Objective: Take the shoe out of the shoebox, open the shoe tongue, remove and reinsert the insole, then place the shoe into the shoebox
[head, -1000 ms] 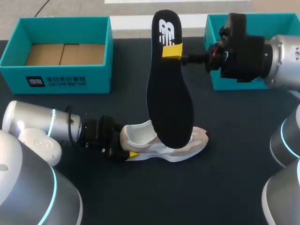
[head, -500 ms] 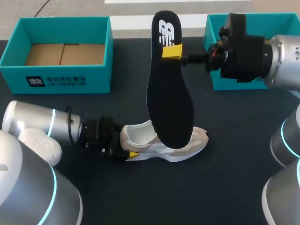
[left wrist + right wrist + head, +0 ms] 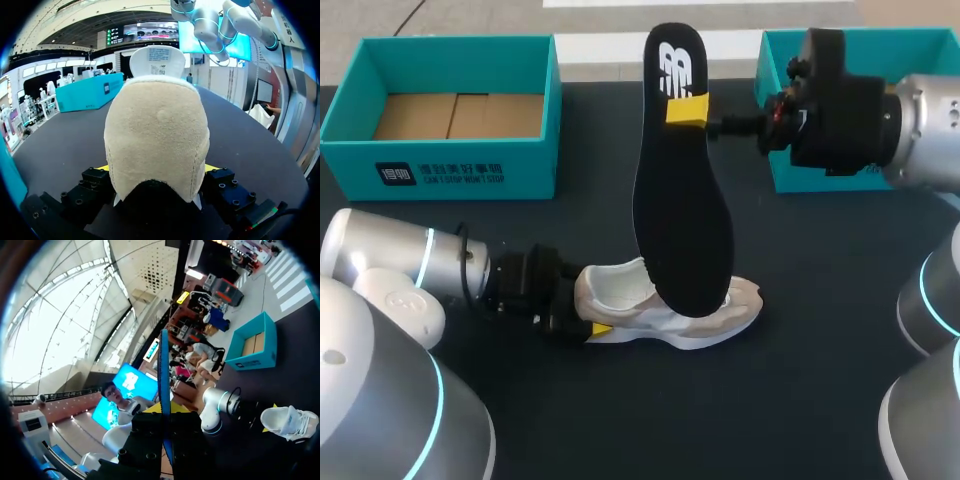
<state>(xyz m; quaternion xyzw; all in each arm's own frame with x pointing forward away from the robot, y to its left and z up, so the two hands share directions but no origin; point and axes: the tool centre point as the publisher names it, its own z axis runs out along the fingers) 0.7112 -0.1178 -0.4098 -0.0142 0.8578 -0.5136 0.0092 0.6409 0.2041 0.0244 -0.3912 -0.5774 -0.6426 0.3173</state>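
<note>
A white and beige shoe (image 3: 695,312) lies on its sole on the dark table (image 3: 800,380), toe pointing right. My left gripper (image 3: 592,318) is shut on its heel; in the left wrist view the beige heel (image 3: 156,135) fills the space between the fingers of the left gripper (image 3: 156,170). The black insole (image 3: 682,210) is held high above the shoe. My right gripper (image 3: 687,110) is shut on the insole near its heel end. In the right wrist view the insole (image 3: 164,370) shows edge-on between the right gripper's (image 3: 165,410) yellow tips, with the shoe (image 3: 290,422) far below.
An open teal shoebox (image 3: 450,165) with a cardboard floor stands at the back left. A second teal box (image 3: 782,170) stands at the back right, partly hidden by my right arm. My left arm's links lie over the front left corner.
My left arm has shifted slightly and the shoe has turned a little with it. The right arm and the insole have kept still.
</note>
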